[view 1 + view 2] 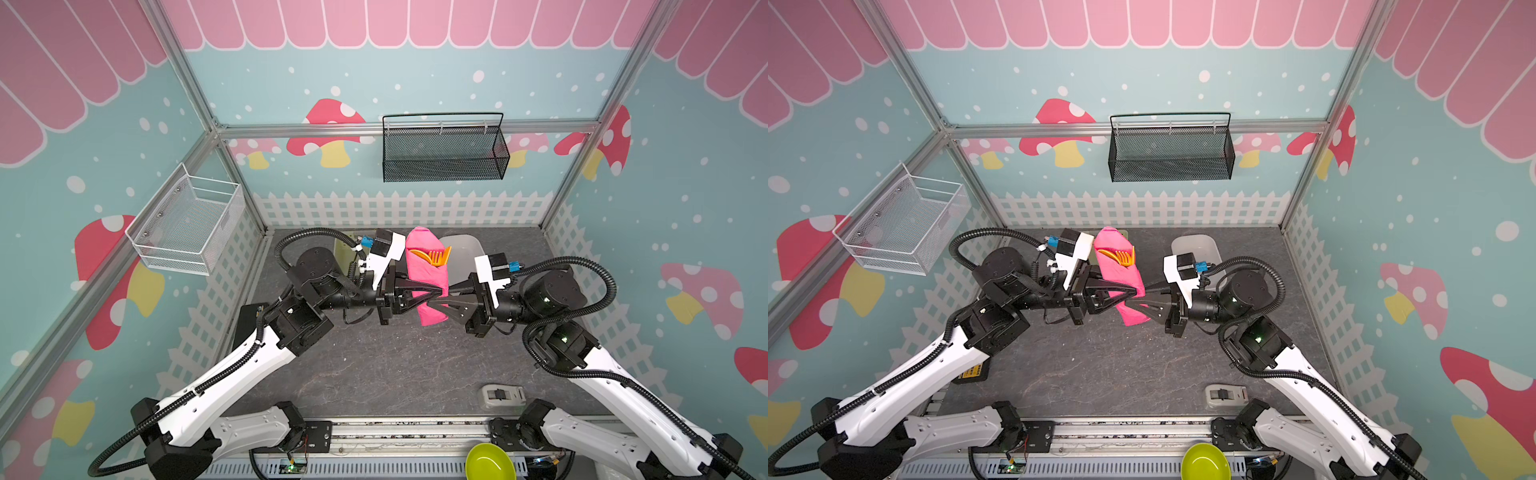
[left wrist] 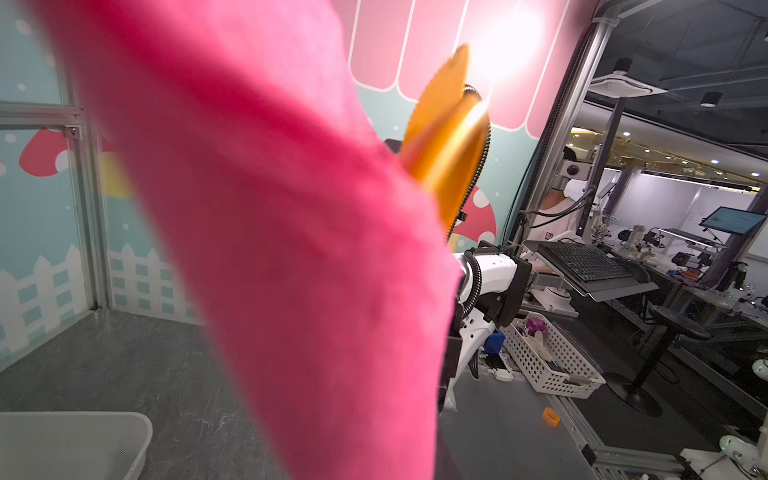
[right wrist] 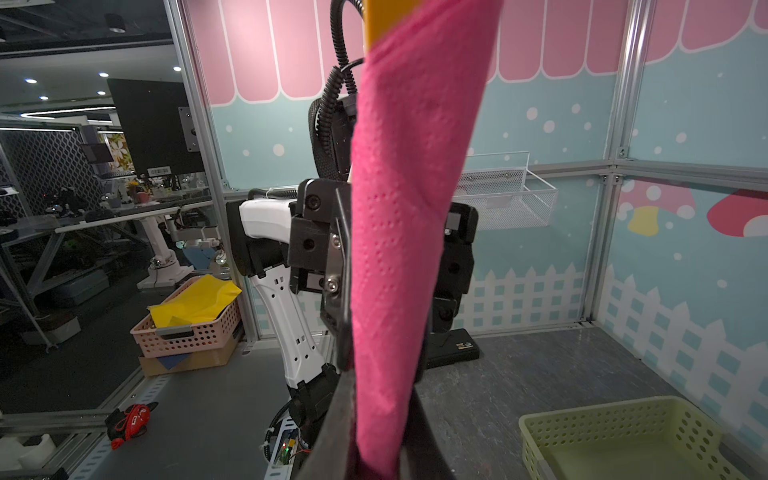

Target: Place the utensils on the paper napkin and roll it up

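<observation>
Right wrist view showed the right gripper (image 3: 379, 419) with its jaws closed tight on the lower end of the rolled paper napkin (image 3: 407, 199), which stood nearly upright. Facing it, the left gripper (image 1: 437, 292) clamped the same roll from the opposite side, higher up. Orange utensils (image 1: 420, 252) stuck out of the roll's open top: fork tines (image 1: 436, 259) in both top views, a serrated knife edge (image 2: 436, 124) in the left wrist view. The roll hung above the dark tabletop (image 1: 395, 365), toward its back edge. A pale green basket (image 3: 623, 432) and a white bin (image 1: 465, 249) sat on the table nearby.
</observation>
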Action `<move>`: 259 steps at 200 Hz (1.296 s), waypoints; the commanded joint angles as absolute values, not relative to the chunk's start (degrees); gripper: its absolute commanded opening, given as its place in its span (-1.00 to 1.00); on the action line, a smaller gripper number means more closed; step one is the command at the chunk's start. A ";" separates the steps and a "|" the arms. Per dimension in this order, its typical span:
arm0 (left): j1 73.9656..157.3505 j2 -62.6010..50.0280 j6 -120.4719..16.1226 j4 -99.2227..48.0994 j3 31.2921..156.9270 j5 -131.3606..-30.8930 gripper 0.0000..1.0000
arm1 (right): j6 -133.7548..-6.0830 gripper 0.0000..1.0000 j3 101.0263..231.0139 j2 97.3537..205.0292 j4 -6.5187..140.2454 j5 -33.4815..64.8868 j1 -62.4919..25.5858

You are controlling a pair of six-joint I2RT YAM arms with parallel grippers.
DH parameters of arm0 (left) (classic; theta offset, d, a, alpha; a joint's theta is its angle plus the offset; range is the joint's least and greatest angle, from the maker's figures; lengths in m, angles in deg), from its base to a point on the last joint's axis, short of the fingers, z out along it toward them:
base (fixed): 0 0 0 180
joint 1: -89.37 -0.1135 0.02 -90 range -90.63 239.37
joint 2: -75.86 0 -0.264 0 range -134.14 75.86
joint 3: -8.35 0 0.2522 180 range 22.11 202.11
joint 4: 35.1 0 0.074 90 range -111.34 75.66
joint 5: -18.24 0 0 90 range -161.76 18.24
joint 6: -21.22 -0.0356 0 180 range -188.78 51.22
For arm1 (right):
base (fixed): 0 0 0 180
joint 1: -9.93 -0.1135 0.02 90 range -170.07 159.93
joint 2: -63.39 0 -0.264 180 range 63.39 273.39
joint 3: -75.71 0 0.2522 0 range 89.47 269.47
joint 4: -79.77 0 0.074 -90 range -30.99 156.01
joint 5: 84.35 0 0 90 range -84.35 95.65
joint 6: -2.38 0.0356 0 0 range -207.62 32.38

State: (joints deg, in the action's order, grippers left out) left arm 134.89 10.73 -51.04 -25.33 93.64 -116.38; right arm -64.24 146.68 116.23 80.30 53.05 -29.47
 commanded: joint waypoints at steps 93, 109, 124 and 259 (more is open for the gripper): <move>134.54 12.16 -52.61 -23.79 93.48 -112.34 -0.81 | -66.78 -0.36 147.89 112.70 75.59 49.29 -29.45; 134.54 11.97 -52.48 -23.98 93.48 -112.74 -0.81 | -66.77 -0.45 148.09 112.72 75.02 47.97 -29.45; 134.54 11.79 -52.32 -24.16 93.48 -113.18 -0.81 | -66.88 -0.55 148.18 112.88 75.06 47.55 -29.46; 134.54 12.54 -51.23 -25.24 90.73 -114.53 -0.12 | -66.48 -1.00 148.88 112.23 77.04 47.57 -29.45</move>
